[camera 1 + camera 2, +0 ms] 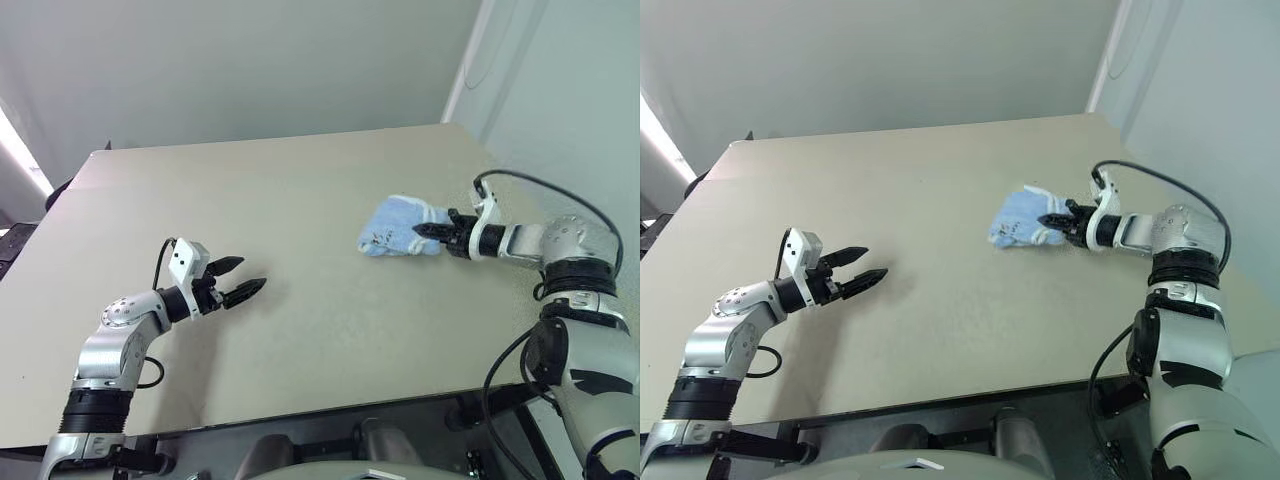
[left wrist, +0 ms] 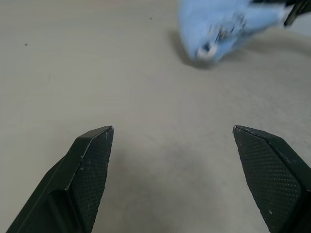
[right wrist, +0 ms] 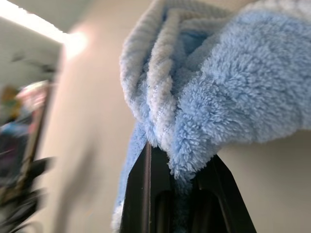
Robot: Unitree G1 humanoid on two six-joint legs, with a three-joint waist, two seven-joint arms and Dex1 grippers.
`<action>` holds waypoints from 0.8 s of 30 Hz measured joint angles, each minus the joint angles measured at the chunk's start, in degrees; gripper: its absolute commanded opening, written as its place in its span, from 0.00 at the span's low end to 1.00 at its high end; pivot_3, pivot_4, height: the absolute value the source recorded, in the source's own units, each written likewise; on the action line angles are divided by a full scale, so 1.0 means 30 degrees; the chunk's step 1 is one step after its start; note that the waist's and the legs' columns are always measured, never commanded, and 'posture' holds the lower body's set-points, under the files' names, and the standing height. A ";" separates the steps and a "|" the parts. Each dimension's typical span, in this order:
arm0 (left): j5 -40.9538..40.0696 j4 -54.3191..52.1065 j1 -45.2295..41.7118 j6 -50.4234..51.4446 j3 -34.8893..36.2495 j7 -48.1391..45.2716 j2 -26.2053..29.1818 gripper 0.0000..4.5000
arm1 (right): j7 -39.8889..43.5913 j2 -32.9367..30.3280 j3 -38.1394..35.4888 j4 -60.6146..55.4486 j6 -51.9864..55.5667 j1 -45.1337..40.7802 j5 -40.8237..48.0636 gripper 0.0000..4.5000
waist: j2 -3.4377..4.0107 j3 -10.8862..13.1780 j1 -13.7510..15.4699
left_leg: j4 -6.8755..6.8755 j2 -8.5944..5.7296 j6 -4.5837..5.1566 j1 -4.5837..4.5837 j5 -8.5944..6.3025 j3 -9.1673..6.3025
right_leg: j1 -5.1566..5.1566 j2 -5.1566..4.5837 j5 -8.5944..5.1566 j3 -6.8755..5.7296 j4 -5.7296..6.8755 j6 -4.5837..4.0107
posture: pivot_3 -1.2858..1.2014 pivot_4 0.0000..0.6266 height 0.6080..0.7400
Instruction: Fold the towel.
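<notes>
Our right end effector (image 1: 428,231) clamps a bunched edge of the towel (image 1: 395,227), which sits crumpled at the far right of the surface (image 1: 300,200). Our left end effector (image 1: 237,279) hangs wide and empty, near left. We judge the cloth needs spreading flat before folding.

Towel (image 1: 400,226): small, light-blue terry cloth with paler, whitish edging. Condition: bunched and crumpled into a loose wad, layers doubled over one another, not laid flat. A small dark mark shows near its lower left corner. Location: right half of the desk (image 1: 300,200), towards the far side. One end is pinched between the closed fingers of the right gripper (image 1: 425,231); the remainder trails leftward from them.
</notes>
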 measured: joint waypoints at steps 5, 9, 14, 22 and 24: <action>0.0010 0.0093 -0.0001 0.0003 -0.0009 -0.0193 0.0010 0.93 | -0.2143 0.0625 -0.0589 0.2815 -0.3655 0.0033 -0.0858 0.00 | 0.0001 0.0002 0.0053 | 0.0000 -0.0004 0.0002 -0.0010 -0.0001 -0.0001 | 0.0002 -0.0011 0.0017 0.0005 -0.0008 -0.0023 | 0.52 0.00 1.00; 0.0010 0.0096 0.0038 0.0014 -0.0008 -0.0242 0.0066 0.93 | -0.2250 0.0817 -0.0666 0.2979 -0.4193 0.0036 -0.1108 0.28 | -0.0002 0.0000 0.0046 | 0.0002 -0.0004 0.0004 0.0019 -0.0001 0.0001 | 0.0022 -0.0012 0.0017 0.0011 -0.0001 -0.0024 | 0.52 0.00 1.00; 0.0009 0.0118 0.0081 0.0052 -0.0003 -0.0336 0.0174 0.93 | -0.1500 0.0521 -0.0788 0.2997 -0.3845 0.0038 -0.1011 0.66 | -0.0002 0.0000 0.0089 | 0.0003 -0.0002 0.0005 0.0039 -0.0001 -0.0002 | 0.0045 -0.0004 0.0014 0.0009 0.0000 -0.0021 | 0.52 0.00 1.00; 0.0010 0.0702 0.0057 0.0053 0.0088 -0.0501 0.0398 0.93 | 0.1280 -0.1987 0.0266 0.1559 -0.3369 0.0354 -0.1628 0.99 | 0.0008 0.0007 0.0161 | 0.0004 -0.0025 0.0052 0.0017 -0.0027 -0.0002 | 0.0037 -0.0029 -0.0013 0.0007 -0.0015 0.0017 | 0.52 0.00 1.00; 0.0005 0.0717 0.0021 0.0051 0.0165 -0.0535 0.0412 0.93 | 0.2043 -0.2769 0.1040 0.0495 -0.3844 0.0559 -0.2141 0.99 | 0.0008 0.0007 0.0107 | -0.0007 -0.0023 0.0059 0.0022 -0.0032 -0.0002 | 0.0033 -0.0023 -0.0019 0.0007 -0.0017 0.0022 | 0.52 0.00 1.00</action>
